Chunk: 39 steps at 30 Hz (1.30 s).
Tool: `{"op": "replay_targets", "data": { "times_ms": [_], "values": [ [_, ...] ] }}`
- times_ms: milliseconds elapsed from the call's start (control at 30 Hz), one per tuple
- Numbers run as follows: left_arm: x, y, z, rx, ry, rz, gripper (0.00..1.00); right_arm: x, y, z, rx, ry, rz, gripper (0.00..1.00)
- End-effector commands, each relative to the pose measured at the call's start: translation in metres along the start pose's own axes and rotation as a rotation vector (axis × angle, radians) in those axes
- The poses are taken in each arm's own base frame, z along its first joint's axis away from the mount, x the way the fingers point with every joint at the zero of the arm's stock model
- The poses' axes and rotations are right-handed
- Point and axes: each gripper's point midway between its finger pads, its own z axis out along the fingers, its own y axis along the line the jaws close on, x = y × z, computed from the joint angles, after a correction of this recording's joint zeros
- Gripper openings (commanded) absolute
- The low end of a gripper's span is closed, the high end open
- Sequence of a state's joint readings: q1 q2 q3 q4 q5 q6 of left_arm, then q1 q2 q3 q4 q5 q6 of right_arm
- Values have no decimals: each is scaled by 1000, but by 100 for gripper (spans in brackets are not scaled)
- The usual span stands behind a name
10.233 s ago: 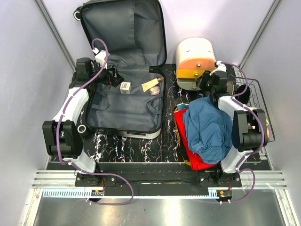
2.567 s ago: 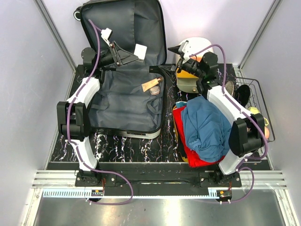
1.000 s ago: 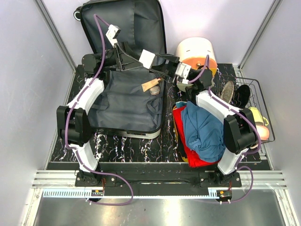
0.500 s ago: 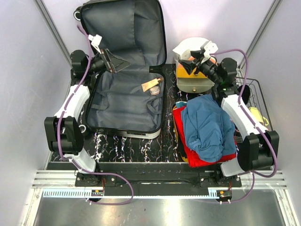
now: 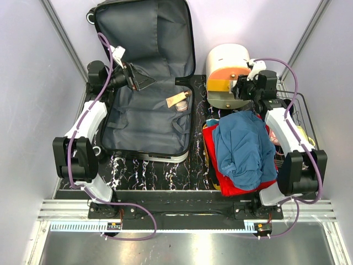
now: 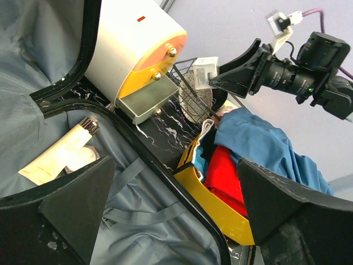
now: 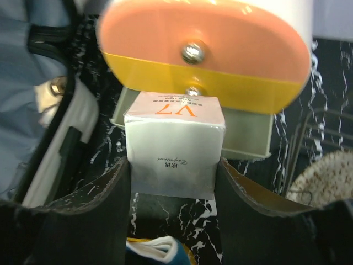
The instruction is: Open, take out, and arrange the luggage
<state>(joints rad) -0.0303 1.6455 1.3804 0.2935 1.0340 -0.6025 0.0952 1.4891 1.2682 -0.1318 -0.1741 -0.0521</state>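
Note:
The luggage (image 5: 143, 124) lies open on the table, its grey-lined lid (image 5: 143, 27) leaning on the back wall. A cream tube (image 5: 177, 99) and a small jar (image 5: 182, 106) lie in its base; the tube also shows in the left wrist view (image 6: 60, 157). My left gripper (image 5: 140, 81) hangs open and empty over the base's back edge (image 6: 176, 187). My right gripper (image 5: 238, 88) is shut on a small white box (image 7: 174, 149), held just in front of the white-and-orange drawer box (image 7: 204, 49), above its pulled-out drawer (image 7: 248, 132).
The drawer box (image 5: 229, 63) stands at the back right. A yellow tray (image 6: 220, 207) right of the luggage holds red clothes (image 5: 237, 187) under a blue garment (image 5: 242, 149). A wire basket (image 5: 302, 98) with shoes stands at the far right.
My left gripper lifted the white box out of the luggage and passed it to my right gripper, then drew back open. My right gripper has moved to the drawer front.

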Motion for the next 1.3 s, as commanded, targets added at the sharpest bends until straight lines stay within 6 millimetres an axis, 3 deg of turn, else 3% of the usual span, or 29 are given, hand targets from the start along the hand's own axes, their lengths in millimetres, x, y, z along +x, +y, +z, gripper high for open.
{"op": "replay_targets", "data": {
  "times_ms": [0,200,367,500,667,900,1267],
  "values": [
    [-16,-2,2,11,-27,81,99,-3,-28,13,99,-8,114,9],
    [-10,1,0,2,-14,78,99,21,-53,41,148,43,154,9],
    [-7,3,-3,-10,-10,82,99,19,-60,59,138,19,152,8],
    [-6,5,-5,-21,-9,77,99,6,-58,70,105,-55,139,6],
    [-3,9,-7,-34,-8,67,99,6,-56,82,73,-96,116,6],
    [-3,12,-9,-49,-7,66,99,19,-59,89,87,-57,122,1],
    [-3,16,-10,-57,-9,65,99,47,-60,82,94,-3,86,0]
  ]
}}
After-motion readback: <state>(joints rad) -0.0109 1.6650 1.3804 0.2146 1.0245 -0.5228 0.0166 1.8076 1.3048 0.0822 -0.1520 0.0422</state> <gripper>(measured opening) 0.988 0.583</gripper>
